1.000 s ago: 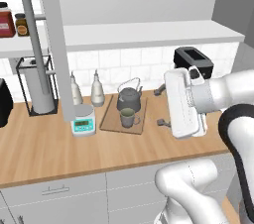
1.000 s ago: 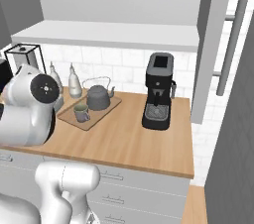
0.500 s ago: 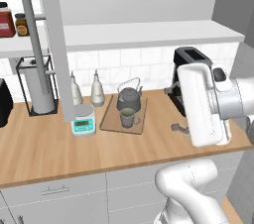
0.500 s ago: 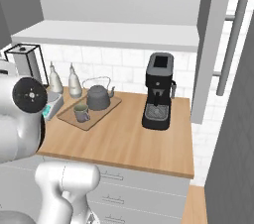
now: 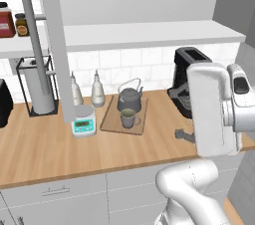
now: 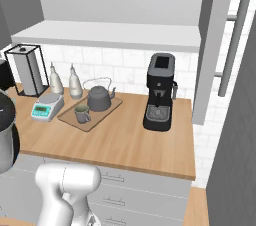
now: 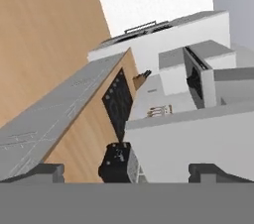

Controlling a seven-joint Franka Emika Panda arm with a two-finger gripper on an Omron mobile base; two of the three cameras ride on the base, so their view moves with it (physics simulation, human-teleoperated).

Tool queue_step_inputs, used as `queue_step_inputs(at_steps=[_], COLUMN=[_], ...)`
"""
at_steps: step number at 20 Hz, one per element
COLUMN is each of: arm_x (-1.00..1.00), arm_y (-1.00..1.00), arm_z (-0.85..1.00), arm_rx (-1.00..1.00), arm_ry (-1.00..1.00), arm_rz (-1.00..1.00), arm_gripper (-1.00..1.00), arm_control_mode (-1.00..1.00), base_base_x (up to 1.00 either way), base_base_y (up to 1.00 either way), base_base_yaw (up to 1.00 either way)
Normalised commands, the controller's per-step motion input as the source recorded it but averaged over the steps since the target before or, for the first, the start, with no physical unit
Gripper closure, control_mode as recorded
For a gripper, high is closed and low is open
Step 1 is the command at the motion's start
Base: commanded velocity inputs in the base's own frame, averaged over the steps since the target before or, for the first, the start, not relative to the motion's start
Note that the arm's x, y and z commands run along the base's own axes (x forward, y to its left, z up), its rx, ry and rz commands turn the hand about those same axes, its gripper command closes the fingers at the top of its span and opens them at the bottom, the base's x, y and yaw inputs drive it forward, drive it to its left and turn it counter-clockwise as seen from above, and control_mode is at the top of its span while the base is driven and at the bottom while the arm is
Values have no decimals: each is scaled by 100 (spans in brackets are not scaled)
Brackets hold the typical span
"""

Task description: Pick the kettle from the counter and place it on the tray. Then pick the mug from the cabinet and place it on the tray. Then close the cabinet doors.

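Left base view: the arm's white forearm was seen nearest, at the right, over the near edge of the counter (image 5: 45, 149). Farther in, the mug (image 5: 127, 118) was standing on the tray (image 5: 110, 119), with the kettle (image 5: 129, 100) just behind it on the same board, so both placements were judged done and closing the cabinet doors was taken as the step in hand. One door (image 5: 57, 45) was seen edge-on at the left, the other (image 6: 215, 45) at the right in the right base view, both swung out toward the camera. To do it well, each panel should be pushed flat on its outer face near the free edge, and swept fully home without the coffee machine (image 6: 160, 99) being clipped. In the hand view, the gripper (image 7: 128, 172) was spread as wide as it goes; nothing was held or touched.
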Motion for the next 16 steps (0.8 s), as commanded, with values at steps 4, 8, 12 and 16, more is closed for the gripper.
queue_step_inputs(at_steps=[4, 8, 12, 16], arm_x=[-29, -29, -3, 15], arm_y=[33, 47, 50, 51], arm_z=[16, 1, 0, 0], arm_rx=[-10, -29, -21, -10], arm_ry=[-23, -41, -24, -11], arm_rz=[2, 2, 0, 0], arm_gripper=[-100, -100, -100, -100], arm_control_mode=[-100, -100, -100, -100], base_base_x=[0, 0, 0, 0], base_base_y=[0, 0, 0, 0], base_base_yaw=[0, 0, 0, 0])
